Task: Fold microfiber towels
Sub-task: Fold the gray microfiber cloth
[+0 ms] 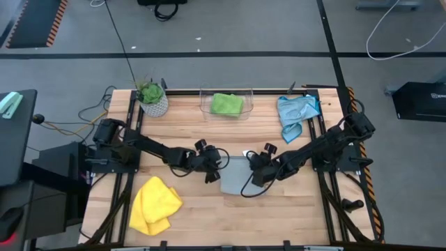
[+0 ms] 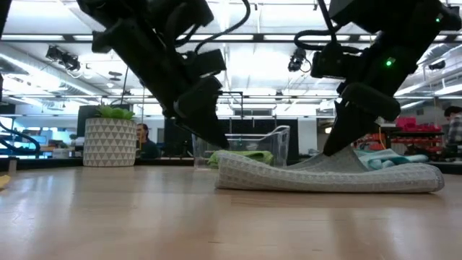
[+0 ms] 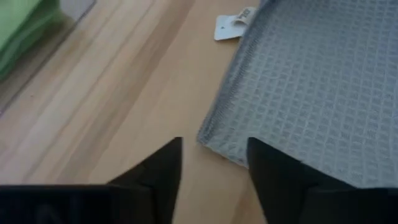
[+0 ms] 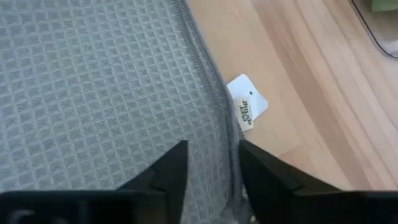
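A pale grey waffle-weave towel lies on the middle of the table, doubled over, with a rounded fold at one end and a white label at its far edge. My left gripper stands open at the towel's far left corner, slanting down. My right gripper stands open over the towel's far hem, also slanting down. A yellow towel lies bunched at the near left. A blue towel lies crumpled at the far right, and a green one is in the clear bin. My left gripper has the grey towel's corner in the gap between its open fingers; I cannot tell whether a finger touches it. My right gripper has one finger over the cloth and one beyond the hem; touching or not, I cannot tell.
A clear plastic bin stands at the far edge, with a potted plant to its left. Bare wood lies along the near edge, right of the yellow towel. Beyond the table, a person sits in the room.
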Robot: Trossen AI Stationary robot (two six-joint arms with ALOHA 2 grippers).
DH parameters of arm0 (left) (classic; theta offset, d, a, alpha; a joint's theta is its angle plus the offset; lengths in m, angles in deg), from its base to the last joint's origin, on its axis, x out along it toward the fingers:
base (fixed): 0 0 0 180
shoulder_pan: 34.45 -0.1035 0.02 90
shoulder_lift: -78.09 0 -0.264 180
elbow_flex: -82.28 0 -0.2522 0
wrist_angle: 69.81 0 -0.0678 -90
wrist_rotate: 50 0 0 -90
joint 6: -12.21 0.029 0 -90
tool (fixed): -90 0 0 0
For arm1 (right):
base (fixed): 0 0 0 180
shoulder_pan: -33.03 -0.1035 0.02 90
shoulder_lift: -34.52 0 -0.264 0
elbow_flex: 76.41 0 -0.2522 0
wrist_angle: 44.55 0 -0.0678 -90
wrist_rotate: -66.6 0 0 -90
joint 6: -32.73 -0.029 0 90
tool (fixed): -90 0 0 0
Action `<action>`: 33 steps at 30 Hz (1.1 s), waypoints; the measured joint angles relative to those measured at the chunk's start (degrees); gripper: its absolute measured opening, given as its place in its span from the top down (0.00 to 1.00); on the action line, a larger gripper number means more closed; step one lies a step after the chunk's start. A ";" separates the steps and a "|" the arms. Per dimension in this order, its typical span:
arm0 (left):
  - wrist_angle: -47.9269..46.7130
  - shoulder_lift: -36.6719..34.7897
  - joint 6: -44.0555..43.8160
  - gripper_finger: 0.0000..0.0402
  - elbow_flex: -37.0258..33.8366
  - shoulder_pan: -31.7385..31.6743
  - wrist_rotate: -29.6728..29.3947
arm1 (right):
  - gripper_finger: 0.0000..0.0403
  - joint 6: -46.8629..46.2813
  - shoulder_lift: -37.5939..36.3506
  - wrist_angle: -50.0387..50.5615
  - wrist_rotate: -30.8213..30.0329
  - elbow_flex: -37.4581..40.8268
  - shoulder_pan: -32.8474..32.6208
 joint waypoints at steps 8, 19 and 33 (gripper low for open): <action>0.79 -5.49 9.80 0.42 -0.44 1.16 18.10 | 0.53 -0.66 -10.58 1.68 0.31 0.56 -0.60; 13.77 0.20 15.61 0.81 -4.53 2.61 26.77 | 0.95 -4.95 -8.63 -38.33 3.61 19.92 0.54; 13.79 5.42 24.07 0.96 -4.39 2.57 31.67 | 0.97 -0.18 -1.63 -37.82 5.85 20.69 10.52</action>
